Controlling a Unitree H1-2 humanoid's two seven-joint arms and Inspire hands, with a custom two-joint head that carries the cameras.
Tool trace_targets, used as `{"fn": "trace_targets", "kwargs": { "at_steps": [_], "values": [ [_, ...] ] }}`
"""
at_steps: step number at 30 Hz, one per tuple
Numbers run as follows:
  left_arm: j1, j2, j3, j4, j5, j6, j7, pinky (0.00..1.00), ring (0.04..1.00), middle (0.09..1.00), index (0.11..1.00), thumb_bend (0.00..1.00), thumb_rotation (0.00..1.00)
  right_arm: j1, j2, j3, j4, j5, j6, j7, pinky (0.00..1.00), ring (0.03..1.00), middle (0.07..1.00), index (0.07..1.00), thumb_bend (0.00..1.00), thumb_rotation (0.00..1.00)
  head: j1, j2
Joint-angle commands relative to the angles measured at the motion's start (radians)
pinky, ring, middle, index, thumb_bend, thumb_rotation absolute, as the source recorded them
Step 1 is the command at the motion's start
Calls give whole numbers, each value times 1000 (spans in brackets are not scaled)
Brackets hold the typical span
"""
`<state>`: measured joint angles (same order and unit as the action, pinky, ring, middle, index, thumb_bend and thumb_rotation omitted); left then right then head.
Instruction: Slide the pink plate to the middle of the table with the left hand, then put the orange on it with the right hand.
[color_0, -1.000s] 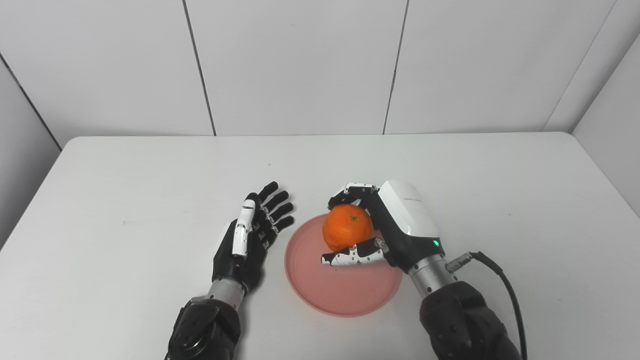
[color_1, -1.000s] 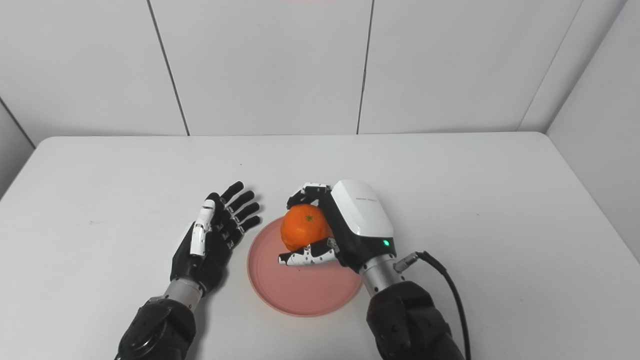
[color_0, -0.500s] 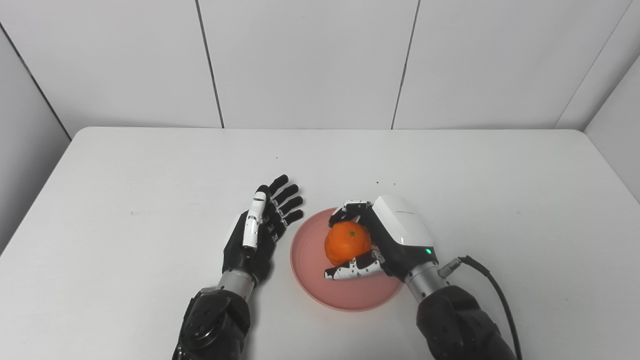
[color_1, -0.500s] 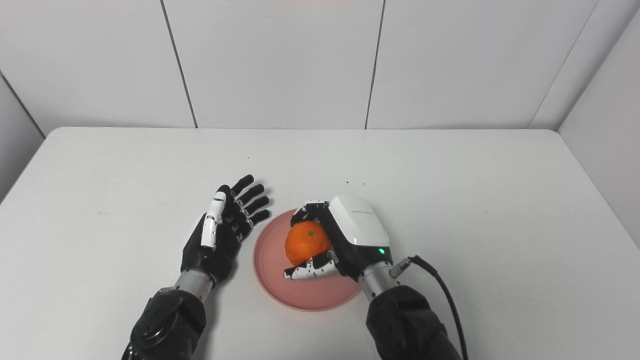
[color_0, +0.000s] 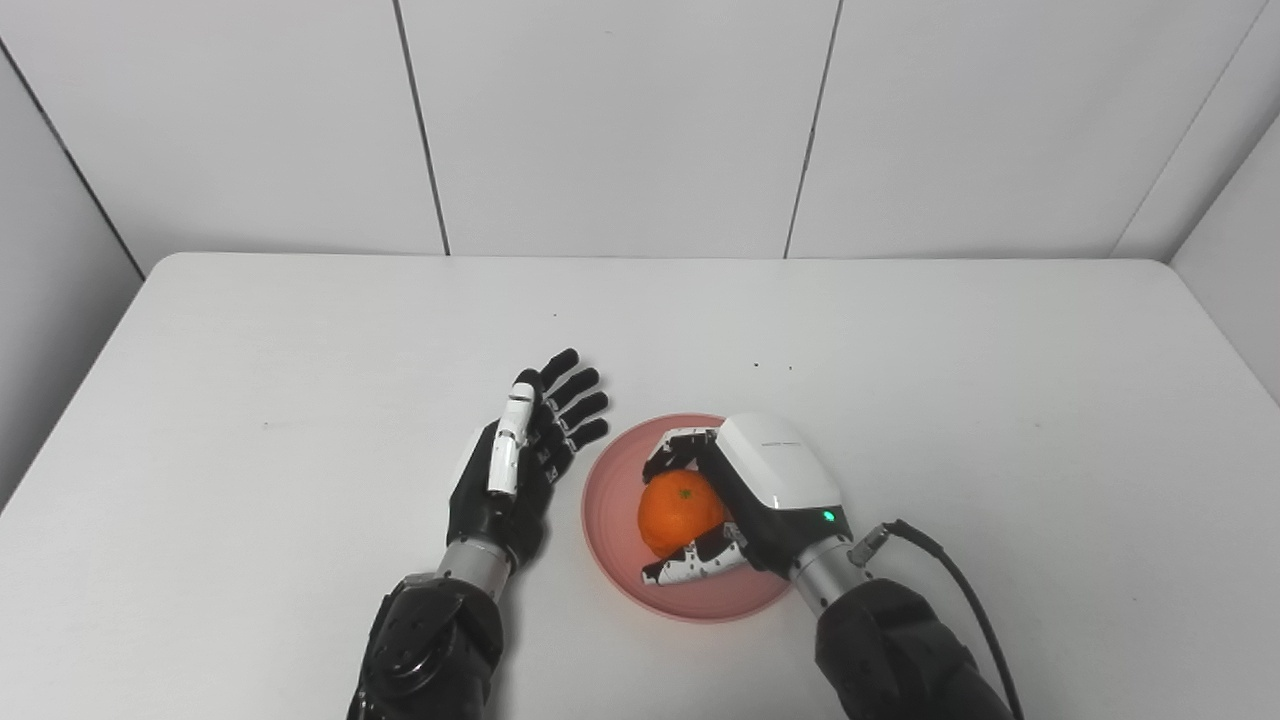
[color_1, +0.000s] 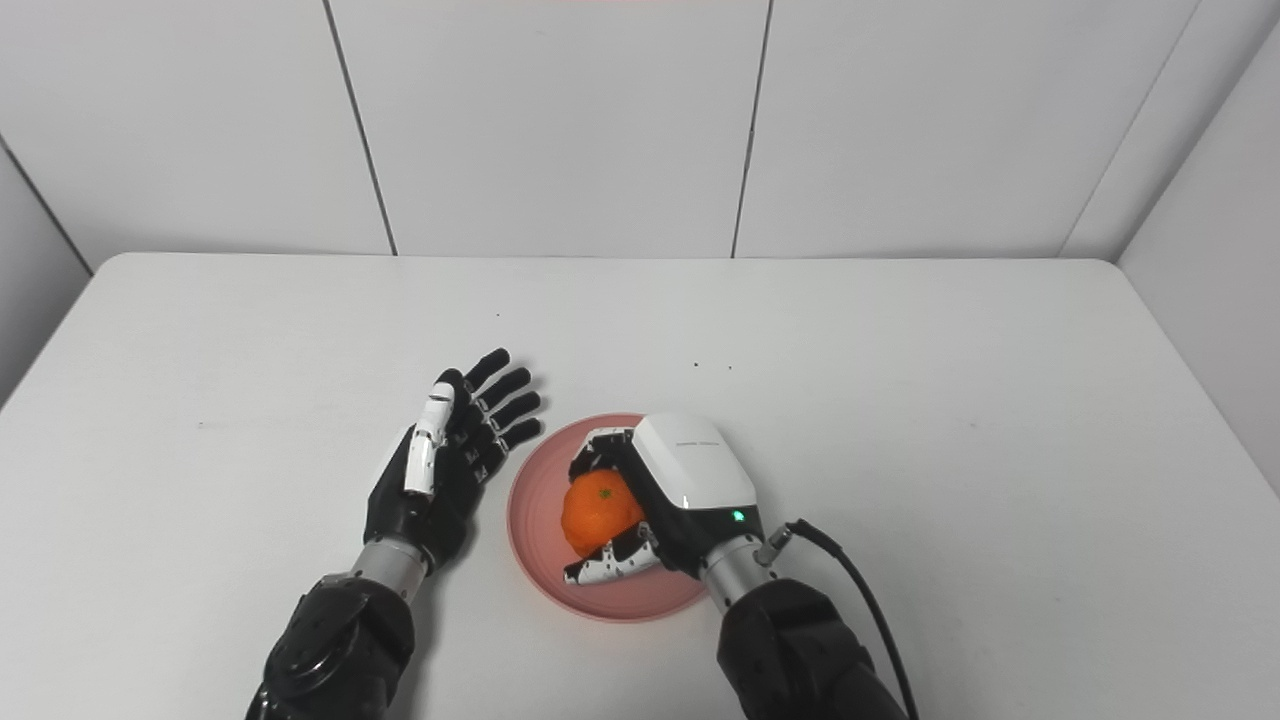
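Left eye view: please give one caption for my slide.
Right hand holds the orange over the pink plate; left hand open beside it.

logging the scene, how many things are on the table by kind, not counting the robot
orange: 1, held in the right hand
pink plate: 1
total: 2

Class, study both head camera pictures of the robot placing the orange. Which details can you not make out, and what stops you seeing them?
- Underside of the orange: in both views the right hand and fruit hide whether it rests on the pink plate.
- Right palm: covered by the hand's white back shell.
- Plate's right rim: behind the right wrist.
- Both forearms: cut off by the bottom edge.
- Left hand: contact with the table unclear.
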<state>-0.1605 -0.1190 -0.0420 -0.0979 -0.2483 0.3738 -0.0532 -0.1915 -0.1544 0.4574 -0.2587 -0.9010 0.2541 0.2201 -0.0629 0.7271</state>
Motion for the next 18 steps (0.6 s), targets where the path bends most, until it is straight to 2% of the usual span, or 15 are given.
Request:
{"fn": "trace_targets", "kwargs": {
  "at_steps": [1,14,15,18],
  "values": [
    [-6,-14,-2,-1,9,0,8,824,837,853,848,367,1000,-30,-6,2,-6,-15,-52,-24,228,313,408,522,524,0,2,0],
    [-2,-18,-3,-6,9,1,11,817,837,853,845,373,1000,-21,-7,-9,-19,-34,-51,-18,245,345,419,531,524,1,2,-4],
    [-2,-18,-3,-6,8,3,11,816,836,853,845,374,1000,-20,-5,-11,-23,-33,-46,-14,229,328,448,509,528,1,2,-4],
    [-3,-18,-3,-4,7,2,11,816,837,853,846,373,1000,-19,1,-16,-37,-38,-23,10,232,341,418,531,523,5,4,-4]
  ]
}}
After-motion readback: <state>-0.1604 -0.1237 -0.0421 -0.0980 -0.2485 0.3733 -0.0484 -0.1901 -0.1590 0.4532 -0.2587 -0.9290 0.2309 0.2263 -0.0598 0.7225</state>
